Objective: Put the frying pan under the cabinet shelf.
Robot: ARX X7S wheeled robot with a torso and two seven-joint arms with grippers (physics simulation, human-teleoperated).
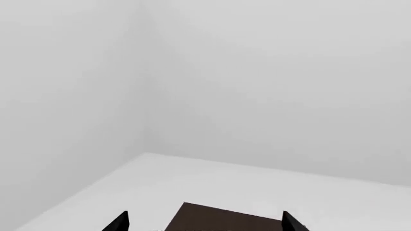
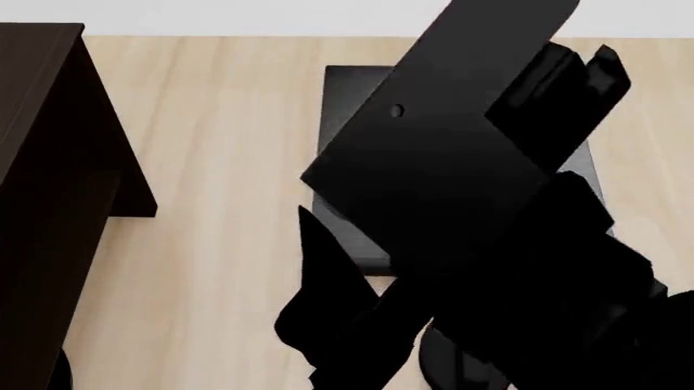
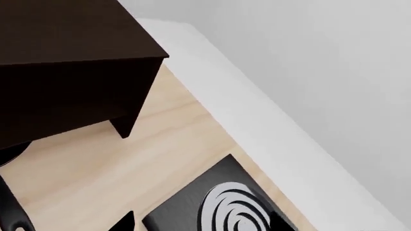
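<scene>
The cabinet shelf [image 2: 49, 162] is a large dark brown box at the left of the wooden table, also seen in the right wrist view [image 3: 70, 62]. My left gripper [image 1: 205, 225] is open, raised, facing the white wall; only its two fingertips [image 1: 119, 222] show, with the cabinet shelf's top [image 1: 218, 219] between them. Of my right gripper [image 3: 205, 226], two fingertips show, set wide, above the table beside the ringed slab. A dark rounded sliver [image 3: 9, 153] lies at the cabinet's lower edge; I cannot tell whether it is the frying pan.
A black square slab with pale concentric rings [image 3: 224, 207] lies on the table right of the cabinet, also in the head view [image 2: 347, 89]. A big black arm [image 2: 466, 203] blocks the middle and right of the head view. White walls stand behind the table.
</scene>
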